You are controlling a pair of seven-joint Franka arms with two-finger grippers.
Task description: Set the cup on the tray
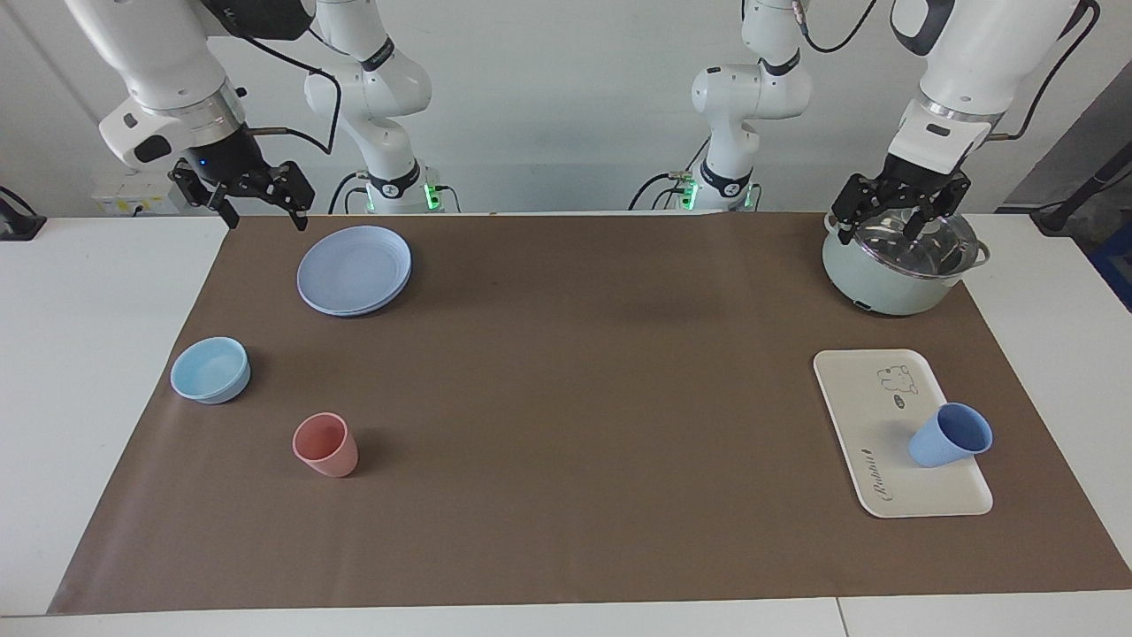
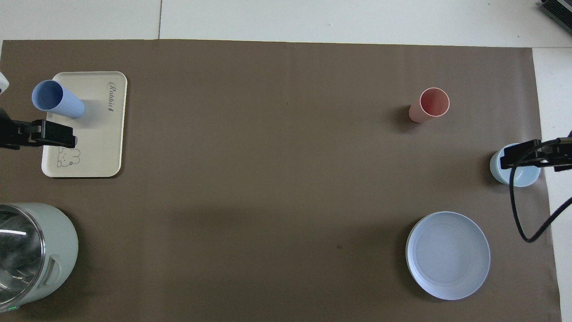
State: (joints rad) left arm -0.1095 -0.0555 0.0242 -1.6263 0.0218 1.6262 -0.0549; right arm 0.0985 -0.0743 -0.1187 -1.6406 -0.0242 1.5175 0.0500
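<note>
The medium-blue cup stands on the cream-white tray, close to the tray's edge at the left arm's end of the table. It also shows in the overhead view, on the tray. My left gripper hangs open and empty in the air near the tray, well above the cup's height. My right gripper hangs open and empty in the air at the right arm's end, by the round plate.
A pale green pot with a glass lid stands nearer to the robots than the tray. At the right arm's end are a round blue plate, a light-blue bowl and a pink cup.
</note>
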